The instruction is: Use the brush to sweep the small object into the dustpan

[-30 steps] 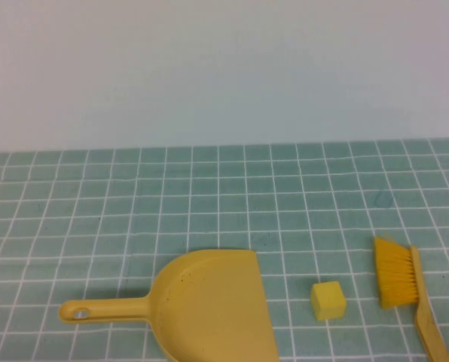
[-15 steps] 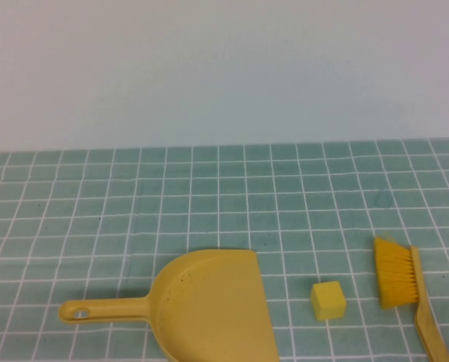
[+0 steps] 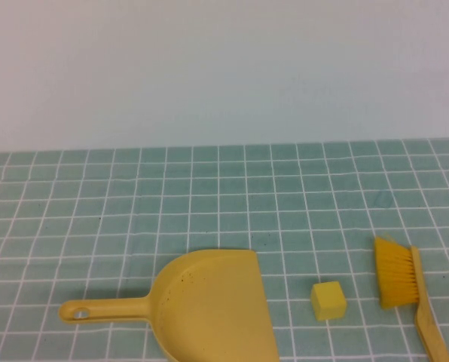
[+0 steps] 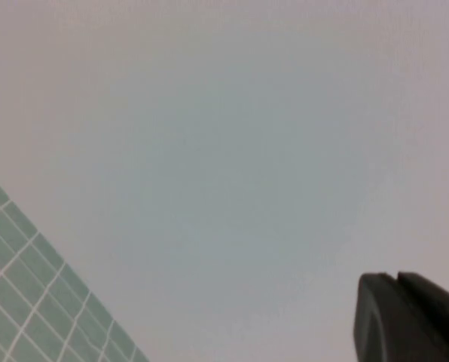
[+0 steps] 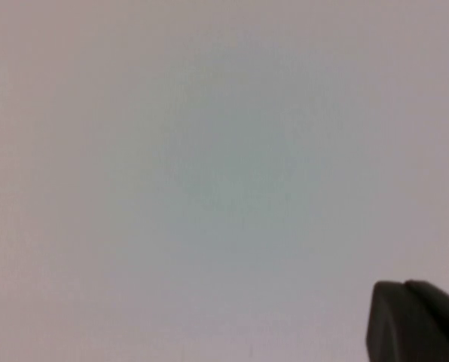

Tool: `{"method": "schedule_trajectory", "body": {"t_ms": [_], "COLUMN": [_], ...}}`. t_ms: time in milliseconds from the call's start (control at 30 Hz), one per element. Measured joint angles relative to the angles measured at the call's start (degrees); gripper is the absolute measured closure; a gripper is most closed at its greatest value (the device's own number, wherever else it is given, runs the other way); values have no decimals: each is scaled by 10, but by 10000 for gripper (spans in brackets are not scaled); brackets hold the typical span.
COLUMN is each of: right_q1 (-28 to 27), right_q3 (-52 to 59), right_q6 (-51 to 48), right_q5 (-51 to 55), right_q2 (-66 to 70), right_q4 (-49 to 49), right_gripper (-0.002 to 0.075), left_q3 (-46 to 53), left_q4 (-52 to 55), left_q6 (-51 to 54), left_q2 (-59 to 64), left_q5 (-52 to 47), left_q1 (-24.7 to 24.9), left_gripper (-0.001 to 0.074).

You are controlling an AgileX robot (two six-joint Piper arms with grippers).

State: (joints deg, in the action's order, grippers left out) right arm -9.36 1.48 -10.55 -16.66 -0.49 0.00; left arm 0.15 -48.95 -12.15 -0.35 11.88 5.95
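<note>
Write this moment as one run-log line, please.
left gripper: raised | right gripper: raised | cube: between dustpan, brush | sweep: not begun

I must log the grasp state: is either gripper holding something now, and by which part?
Nothing is held. The brush, dustpan and cube lie untouched on the tiles; both grippers are raised away, facing the wall.

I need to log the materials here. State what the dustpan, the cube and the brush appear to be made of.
Dustpan: likely moulded plastic, smooth, uniformly yellow, faint sheen. Cube: matte pale yellow, perhaps foam or painted wood. Brush: tan handle, plastic or wood; orange-yellow bristles look synthetic. Left gripper and right gripper are off the table.
</note>
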Motion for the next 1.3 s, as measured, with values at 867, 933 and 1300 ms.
{"method": "schedule_trajectory", "body": {"t_ms": [867,933,1300], "right_q1": [0,0,7], "right_q3": [-393,-398,-399], "right_q6": [282,277,218], "right_q5": [259,301,440], "right_q2": [256,288,306], "right_q4": [-14,-24,-12], "right_gripper": [727,727,727], "left_q3": [-333,-333,-332], "left_q4": [208,208,197], "left_q6": [82,83,103], "left_q2": [195,223,244], "left_q5": [-291,-304,-323], "left_q1": [0,0,0], "left_gripper": [736,736,736]}}
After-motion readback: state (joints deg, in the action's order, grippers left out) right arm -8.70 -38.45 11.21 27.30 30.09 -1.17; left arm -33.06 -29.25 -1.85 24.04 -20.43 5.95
